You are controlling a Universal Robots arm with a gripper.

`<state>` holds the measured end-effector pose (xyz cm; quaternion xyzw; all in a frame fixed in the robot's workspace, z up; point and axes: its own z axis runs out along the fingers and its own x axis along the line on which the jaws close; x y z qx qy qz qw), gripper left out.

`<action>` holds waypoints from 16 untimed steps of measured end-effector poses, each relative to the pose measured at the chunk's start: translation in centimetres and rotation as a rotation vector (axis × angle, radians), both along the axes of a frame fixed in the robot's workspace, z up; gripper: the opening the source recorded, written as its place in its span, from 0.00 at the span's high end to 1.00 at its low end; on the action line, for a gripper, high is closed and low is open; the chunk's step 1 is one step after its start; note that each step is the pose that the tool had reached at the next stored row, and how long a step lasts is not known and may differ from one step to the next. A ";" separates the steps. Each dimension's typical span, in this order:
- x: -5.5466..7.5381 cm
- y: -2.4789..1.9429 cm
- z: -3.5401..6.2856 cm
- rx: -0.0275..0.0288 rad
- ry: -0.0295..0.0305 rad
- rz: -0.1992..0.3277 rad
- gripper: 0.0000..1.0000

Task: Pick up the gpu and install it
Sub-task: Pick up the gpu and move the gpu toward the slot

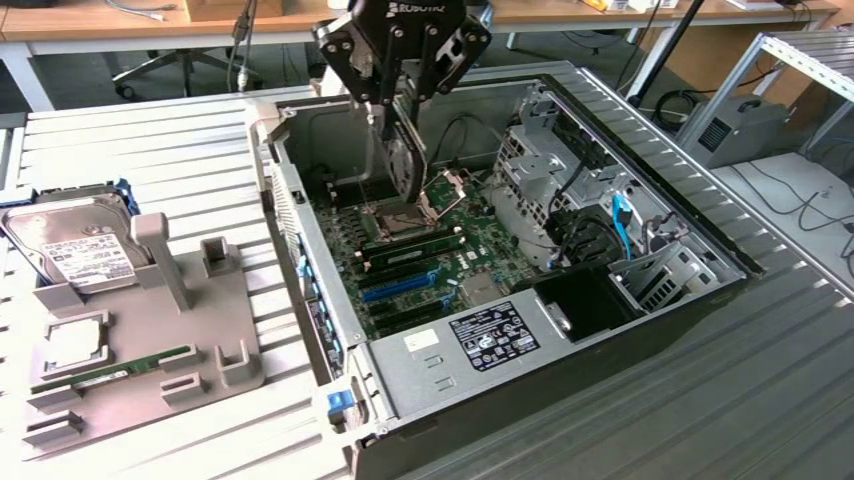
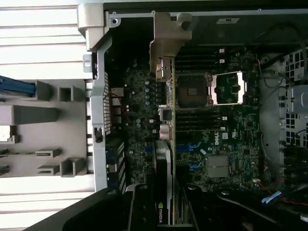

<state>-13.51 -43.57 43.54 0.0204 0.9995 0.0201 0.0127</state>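
Though its top is cut off, the gripper [image 1: 398,112] clasps the edge-on gpu [image 1: 406,165].

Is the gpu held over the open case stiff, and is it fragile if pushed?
Probably stiff: the gpu hangs straight from the end effector, no sag. Likely fragile: its thin board edge is bare. The metal bracket may make one end heavier.

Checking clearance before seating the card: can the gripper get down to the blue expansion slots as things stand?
Probably yes. The case is open on top, and the blue expansion slots lie bare with nothing over them. The gripper, jaws shut on the gpu, hangs over the motherboard near the CPU socket.
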 end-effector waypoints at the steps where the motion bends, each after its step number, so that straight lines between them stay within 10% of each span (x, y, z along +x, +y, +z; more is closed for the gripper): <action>1: 0.9 0.00 0.00 0.0000 0.0000 0.000 0.73; 16: 8.3 0.00 0.00 0.0001 0.0000 0.000 0.73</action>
